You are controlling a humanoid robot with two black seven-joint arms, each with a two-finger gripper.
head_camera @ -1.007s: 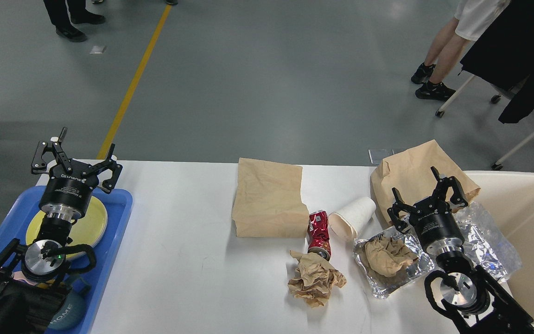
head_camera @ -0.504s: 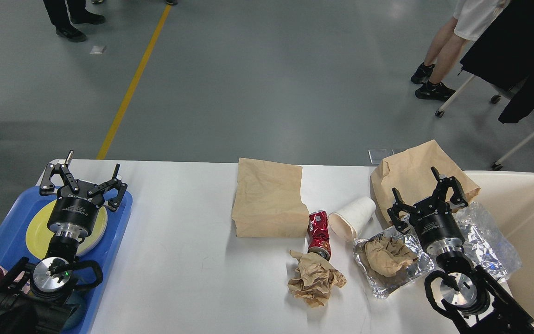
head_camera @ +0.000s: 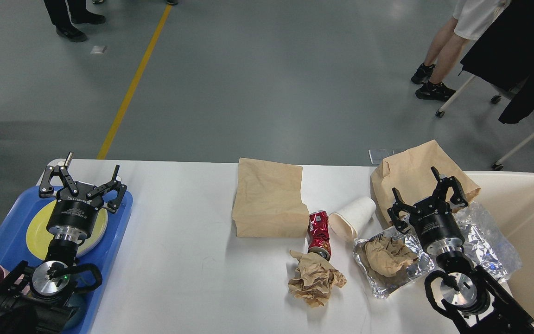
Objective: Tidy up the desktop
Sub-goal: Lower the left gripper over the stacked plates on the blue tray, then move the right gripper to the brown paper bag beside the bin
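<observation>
fingers of both grippers are spread and grasp nothing. left gripper [head_camera: 82, 183] has dropped from its raised position a second ago and now hovers steady over the yellow plate [head_camera: 40, 232] in the blue tray [head_camera: 117, 222]. right gripper [head_camera: 427, 200] is unchanged above the foil [head_camera: 489, 246]. desktop [head_camera: 188, 260] still carries the crushed red can [head_camera: 319, 234], paper cup [head_camera: 352, 217], crumpled paper [head_camera: 315, 278] and paper bag [head_camera: 269, 199] at centre. judgement: tidying remains largely outstanding.
</observation>
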